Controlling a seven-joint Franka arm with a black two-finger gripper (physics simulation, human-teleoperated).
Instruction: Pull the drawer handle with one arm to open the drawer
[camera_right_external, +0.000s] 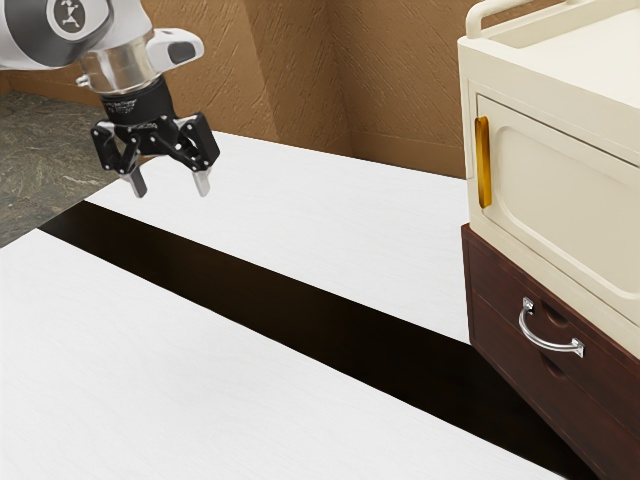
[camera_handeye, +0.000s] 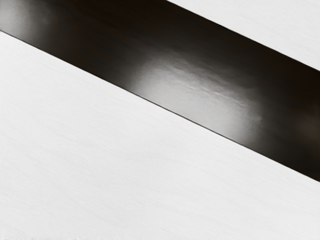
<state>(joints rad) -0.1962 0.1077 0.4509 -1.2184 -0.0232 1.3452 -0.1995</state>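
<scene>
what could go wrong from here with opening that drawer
The open gripper points down, well away from the silver handle, so a poor approach could miss or bump it. The gold handle above might be grabbed by mistake. The cream cabinet sits on the drawer unit and could shift during the pull.

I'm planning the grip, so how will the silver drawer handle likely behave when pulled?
The curved drawer handle looks like metal, so it probably won't flex. Its polished shine suggests it may be slippery. Mounted at both ends, it likely won't swivel.
</scene>
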